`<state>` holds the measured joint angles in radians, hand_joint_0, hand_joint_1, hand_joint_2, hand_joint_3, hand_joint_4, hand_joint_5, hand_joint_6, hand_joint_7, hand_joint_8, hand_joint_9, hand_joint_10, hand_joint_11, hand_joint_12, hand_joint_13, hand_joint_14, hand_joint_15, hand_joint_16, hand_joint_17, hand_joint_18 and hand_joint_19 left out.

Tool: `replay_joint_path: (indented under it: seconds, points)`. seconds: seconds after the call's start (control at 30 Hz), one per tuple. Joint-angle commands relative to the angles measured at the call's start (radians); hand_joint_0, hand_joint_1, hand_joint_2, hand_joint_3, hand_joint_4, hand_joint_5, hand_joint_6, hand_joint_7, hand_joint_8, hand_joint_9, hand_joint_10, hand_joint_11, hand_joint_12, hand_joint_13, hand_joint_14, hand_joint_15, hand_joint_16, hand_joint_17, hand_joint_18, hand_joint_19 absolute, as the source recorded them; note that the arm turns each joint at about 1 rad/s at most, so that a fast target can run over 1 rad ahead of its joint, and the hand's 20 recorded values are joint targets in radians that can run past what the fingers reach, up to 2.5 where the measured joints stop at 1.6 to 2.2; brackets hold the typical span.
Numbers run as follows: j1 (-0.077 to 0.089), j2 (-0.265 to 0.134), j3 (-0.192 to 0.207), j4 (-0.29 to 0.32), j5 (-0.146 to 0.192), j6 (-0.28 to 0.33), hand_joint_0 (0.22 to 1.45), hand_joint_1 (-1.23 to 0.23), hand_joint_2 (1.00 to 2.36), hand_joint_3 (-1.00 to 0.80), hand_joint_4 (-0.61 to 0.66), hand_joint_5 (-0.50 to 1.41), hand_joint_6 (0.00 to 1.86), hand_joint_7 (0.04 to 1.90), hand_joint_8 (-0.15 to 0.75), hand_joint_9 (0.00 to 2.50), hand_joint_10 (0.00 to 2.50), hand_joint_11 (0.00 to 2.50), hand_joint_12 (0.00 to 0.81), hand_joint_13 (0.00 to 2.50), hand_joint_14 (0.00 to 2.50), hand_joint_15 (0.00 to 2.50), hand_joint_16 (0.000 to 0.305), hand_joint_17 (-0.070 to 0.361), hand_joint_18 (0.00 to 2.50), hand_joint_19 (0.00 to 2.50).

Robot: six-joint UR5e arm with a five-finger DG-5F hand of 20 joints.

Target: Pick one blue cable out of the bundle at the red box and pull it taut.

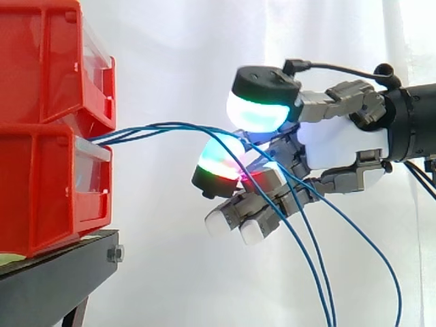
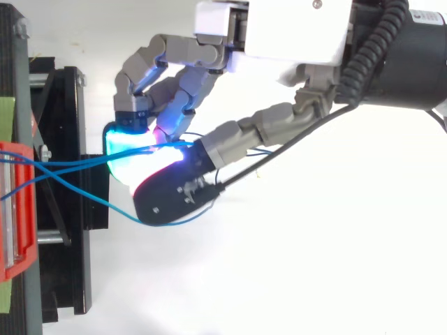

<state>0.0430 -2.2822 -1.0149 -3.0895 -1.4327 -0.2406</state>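
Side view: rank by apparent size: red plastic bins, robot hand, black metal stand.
1. red plastic bins
2. robot hand, near the bins' size, so that order is unsure
3. black metal stand, clearly smallest

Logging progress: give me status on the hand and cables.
Hand curled on blue cables by red bins. Cables droop past hand; one loops slack. Nothing in the way.

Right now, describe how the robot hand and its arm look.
The robot hand has a white plastic palm and segmented grey metal fingers. Its thick fingertip pads are rounded with black backs, and they glow white, cyan, green and red-magenta. Behind the palm is the arm's black cylindrical wrist.
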Motion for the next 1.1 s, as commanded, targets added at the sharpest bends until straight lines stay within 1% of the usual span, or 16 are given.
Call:
replay_joint_path:
  seconds: [0.0,0.1,0.17,0.23,0.4,0.53,0.6,0.67,0.83,1.07]
  points:
    - [0.0,0.0,-0.001,0.0,0.0,0.001,0.59,-0.51,1.0,-0.45,0.21,-0.17,0.85,0.87,0.374,1.12,0.01,1.17,0.36,0.68,0.01,0.35,0.052,0.116,0.64,0.42]
    - [0.0,0.0,0.001,0.0,0.0,0.0,0.61,-0.46,1.01,-0.41,0.21,-0.17,0.85,0.88,0.367,1.12,0.01,1.17,0.358,0.69,0.01,0.36,0.051,0.116,0.64,0.43]
    - [0.0,0.0,0.004,0.0,0.0,0.0,0.61,-0.46,1.01,-0.38,0.2,-0.17,0.85,0.87,0.371,1.12,0.01,1.16,0.358,0.69,0.01,0.36,0.051,0.116,0.64,0.42]
    - [0.0,0.0,0.004,0.0,0.0,0.0,0.62,-0.48,1.01,-0.34,0.2,-0.18,0.85,0.87,0.37,1.1,0.01,1.15,0.359,0.69,0.01,0.36,0.051,0.116,0.64,0.42]
    - [0.0,0.0,0.007,-0.003,-0.002,0.0,0.62,-0.59,1.01,-0.19,0.22,-0.18,0.85,0.85,0.397,1.09,0.01,1.16,0.377,0.7,0.01,0.35,0.055,0.124,0.67,0.4]
    - [0.0,0.001,0.01,-0.005,-0.002,0.0,0.62,-0.62,1.01,-0.14,0.23,-0.18,0.86,0.86,0.41,1.11,0.01,1.16,0.392,0.71,0.01,0.34,0.057,0.129,0.69,0.38]
    - [0.0,0.001,0.01,-0.006,-0.002,-0.002,0.62,-0.65,1.01,-0.1,0.24,-0.18,0.87,0.86,0.415,1.1,0.01,1.16,0.391,0.7,0.01,0.35,0.058,0.13,0.69,0.38]
    - [0.0,0.0,0.012,-0.008,-0.002,0.0,0.63,-0.71,1.01,-0.09,0.24,-0.18,0.88,0.87,0.413,1.1,0.01,1.16,0.39,0.7,0.01,0.35,0.057,0.129,0.69,0.37]
    - [-0.002,0.0,0.021,-0.018,-0.003,0.0,0.64,-0.73,1.02,-0.11,0.23,-0.18,0.89,0.86,0.399,1.08,0.01,1.16,0.381,0.69,0.01,0.35,0.055,0.124,0.68,0.38]
    - [-0.002,0.0,0.021,-0.026,-0.003,0.0,0.67,-0.81,1.02,-0.17,0.18,-0.19,0.88,0.81,0.378,1.04,0.01,1.16,0.363,0.67,0.01,0.34,0.051,0.115,0.65,0.38]
